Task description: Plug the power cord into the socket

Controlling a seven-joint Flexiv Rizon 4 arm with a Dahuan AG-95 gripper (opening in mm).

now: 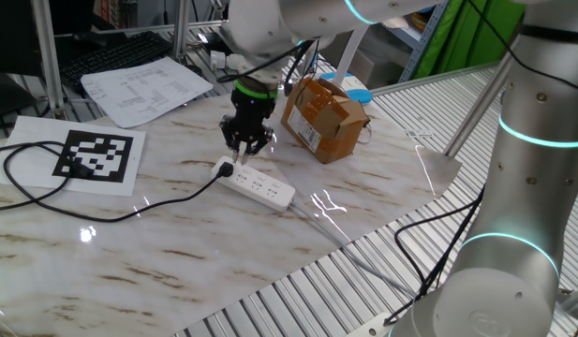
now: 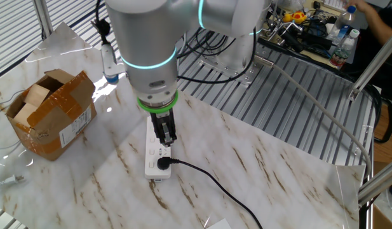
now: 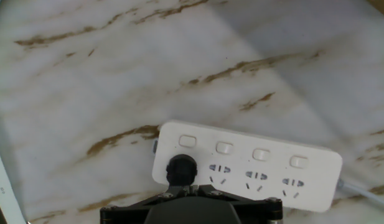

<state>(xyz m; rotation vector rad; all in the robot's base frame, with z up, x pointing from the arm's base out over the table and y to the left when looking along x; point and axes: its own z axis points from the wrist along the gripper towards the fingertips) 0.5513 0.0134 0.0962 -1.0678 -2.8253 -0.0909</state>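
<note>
Your claw [image 2: 165, 140] hangs just above the small round black plug of the thin black power cord [image 2: 163, 163], fingers slightly apart, gripping nothing. The plug sits in the end outlet of the long white socket strip [image 3: 254, 163], apparently seated, on the marble-patterned counter [image 2: 246, 165].

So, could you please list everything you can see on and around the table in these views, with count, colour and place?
power cord: one, black, trails across the marble top; its round plug sits in the end outlet of the strip
socket strip: one, white, mid-table, grey-white lead running off toward the table edge
cardboard box: one, brown, open flaps, beside the strip
marker sheet: one, black-and-white pattern, near the cord's loop
printed papers: a few, white, far edge
table: one, marble-patterned, beside a ribbed metal surface
gripper: one, black, above the plugged end of the strip, not holding the plug
arm: one, grey-white with teal rings
</note>
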